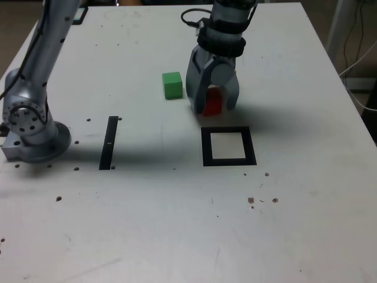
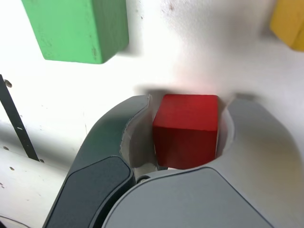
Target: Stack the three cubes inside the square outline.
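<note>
Spreading under the gripper (image 1: 215, 108), table (image 1: 147, 230): white, scuffed and speckled, reaching out on every side of the fingers.
Arm (image 1: 49, 50): grey; its base (image 1: 38, 132) stands well apart from the gripper, toward the exterior view's left, and its far section comes down to the fingers from the top of that view.
Gripper: pointing down, jaws drawn in to a narrow gap with a finger on either side of the red cube (image 2: 186, 128); I cannot tell whether both pads press on it.
Square outline (image 1: 228, 162): flat, thick and black with a pale centre, just beside the fingertips, on the side toward the exterior camera.
Black strip (image 1: 108, 144): narrow and straight, well apart from the gripper, toward the exterior view's left.
Green cube (image 1: 172, 85): on the table near the gripper, at the exterior view's left of it, outside the fingers.
Red cube: between the fingers, outside the square outline, its top and one side face plain to the wrist view.
Yellow cube (image 2: 290, 23): outside the fingers, cut off by the wrist view's edge; probably behind the gripper in the exterior view, where only a sliver shows.
</note>
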Controlling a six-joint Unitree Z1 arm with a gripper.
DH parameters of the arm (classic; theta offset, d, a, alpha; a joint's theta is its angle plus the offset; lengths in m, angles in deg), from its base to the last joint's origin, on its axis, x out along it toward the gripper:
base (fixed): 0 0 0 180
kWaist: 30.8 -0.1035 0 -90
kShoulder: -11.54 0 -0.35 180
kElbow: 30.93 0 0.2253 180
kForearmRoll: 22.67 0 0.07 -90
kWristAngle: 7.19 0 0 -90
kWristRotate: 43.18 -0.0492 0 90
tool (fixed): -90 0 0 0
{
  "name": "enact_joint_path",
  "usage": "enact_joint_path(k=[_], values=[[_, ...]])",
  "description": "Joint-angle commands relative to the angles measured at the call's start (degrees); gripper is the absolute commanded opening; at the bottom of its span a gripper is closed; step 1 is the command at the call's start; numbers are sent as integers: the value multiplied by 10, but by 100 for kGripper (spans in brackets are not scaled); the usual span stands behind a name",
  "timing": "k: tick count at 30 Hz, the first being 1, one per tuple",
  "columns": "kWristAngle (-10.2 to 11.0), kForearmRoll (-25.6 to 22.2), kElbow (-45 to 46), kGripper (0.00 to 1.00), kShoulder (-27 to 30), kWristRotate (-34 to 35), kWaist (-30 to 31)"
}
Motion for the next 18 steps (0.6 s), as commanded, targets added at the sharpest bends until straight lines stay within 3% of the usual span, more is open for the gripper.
enact_joint_path(k=[1, 8, 18], values=[[4, 3, 4, 26, 7, -3, 4], [25, 16, 15, 26, 58, -14, 39], [31, 46, 57, 26, 99, 45, 179]])
